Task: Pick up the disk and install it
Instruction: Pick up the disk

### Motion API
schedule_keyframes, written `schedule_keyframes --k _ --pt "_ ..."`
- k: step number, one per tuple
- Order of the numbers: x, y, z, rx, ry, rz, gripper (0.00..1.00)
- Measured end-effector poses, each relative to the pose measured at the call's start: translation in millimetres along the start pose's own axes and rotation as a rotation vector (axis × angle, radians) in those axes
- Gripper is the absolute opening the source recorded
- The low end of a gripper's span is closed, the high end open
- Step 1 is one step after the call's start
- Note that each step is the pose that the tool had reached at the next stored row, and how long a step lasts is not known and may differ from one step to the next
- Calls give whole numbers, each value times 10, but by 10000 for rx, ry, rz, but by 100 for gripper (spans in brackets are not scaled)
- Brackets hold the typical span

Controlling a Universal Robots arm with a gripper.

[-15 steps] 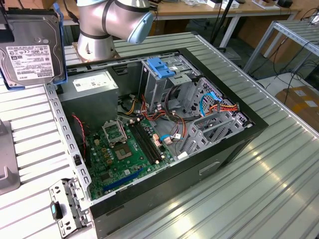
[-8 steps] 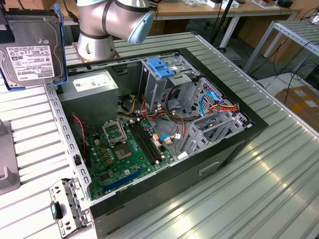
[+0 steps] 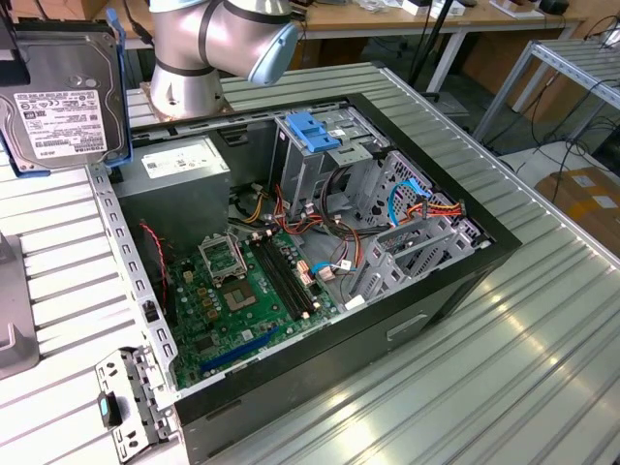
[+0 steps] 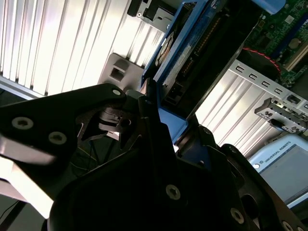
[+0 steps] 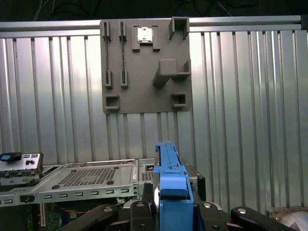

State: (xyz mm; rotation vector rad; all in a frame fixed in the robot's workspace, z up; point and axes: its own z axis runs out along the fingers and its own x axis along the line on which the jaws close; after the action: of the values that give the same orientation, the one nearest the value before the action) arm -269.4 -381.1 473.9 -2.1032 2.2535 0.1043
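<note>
The disk, a dark hard drive with a white label in a bright blue carrier, hangs in the air at the exterior view's upper left, beyond the open computer case. It stands on edge, label facing the camera. In the first wrist view my gripper is shut on it, black fingers pressing either side of the carrier's blue edge. The second wrist view shows the disk running away from the gripper over the case's edge.
Inside the case are a grey metal drive cage with a light-blue latch piece, a grey power supply, a green motherboard and loose cables. The arm's base stands behind the case. A grey fixture plate lies on the ribbed table.
</note>
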Motion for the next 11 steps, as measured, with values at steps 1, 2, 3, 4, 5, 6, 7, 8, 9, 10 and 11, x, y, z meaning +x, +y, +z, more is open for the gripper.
schedule_keyframes --k 1,2,3,4,5,6,7,8,9,10,11 --pt "4 -1 0 -1 0 0 37" --pt "6 -2 1 0 0 0 37" --pt "9 -3 2 0 0 0 37" --pt "12 -4 2 0 0 0 37" --pt "15 -4 2 0 0 0 37" --pt "19 -5 3 0 0 0 37" --pt "22 -6 3 0 0 0 37" --pt "29 -7 3 0 0 0 37" --pt "35 -8 3 0 0 0 37" --pt "40 -9 3 0 0 0 37" --pt "46 -9 3 0 0 0 37"
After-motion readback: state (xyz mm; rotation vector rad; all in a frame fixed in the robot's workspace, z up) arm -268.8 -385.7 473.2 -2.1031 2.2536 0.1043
